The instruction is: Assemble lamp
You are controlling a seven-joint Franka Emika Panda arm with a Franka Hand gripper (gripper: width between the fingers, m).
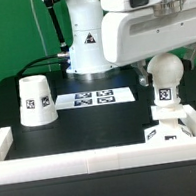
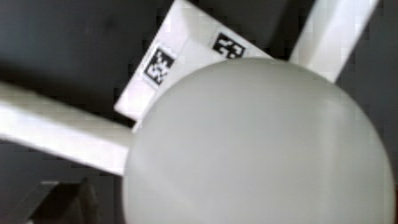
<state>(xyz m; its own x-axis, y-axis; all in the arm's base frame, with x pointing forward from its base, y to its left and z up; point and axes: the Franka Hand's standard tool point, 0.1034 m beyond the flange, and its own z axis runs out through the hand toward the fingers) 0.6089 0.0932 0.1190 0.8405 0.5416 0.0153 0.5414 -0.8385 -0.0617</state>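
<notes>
Apparently the white ball-shaped plastic bulb [image 1: 164, 73] stands upright on its short stem in the flat square white base [image 1: 172, 129], near the right corner of the white border rails [image 1: 95, 159], which brace the base. Directly above, the gripper [image 1: 162, 34] hangs, jaws apart, holding nothing. Far left on the black surface [image 1: 89, 122], the white truncated-cone shade [image 1: 35, 101] waits.

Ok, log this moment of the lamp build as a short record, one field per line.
shade: cone shade upright on the table, at the exterior view's left, apart from the other parts
bulb: ball bulb standing on the base, fills the wrist view
base: flat square base by the rail corner at the exterior view's right
marker board: marker board flat mid-table
gripper: above the bulb, fingertips on either side of it, open
</notes>
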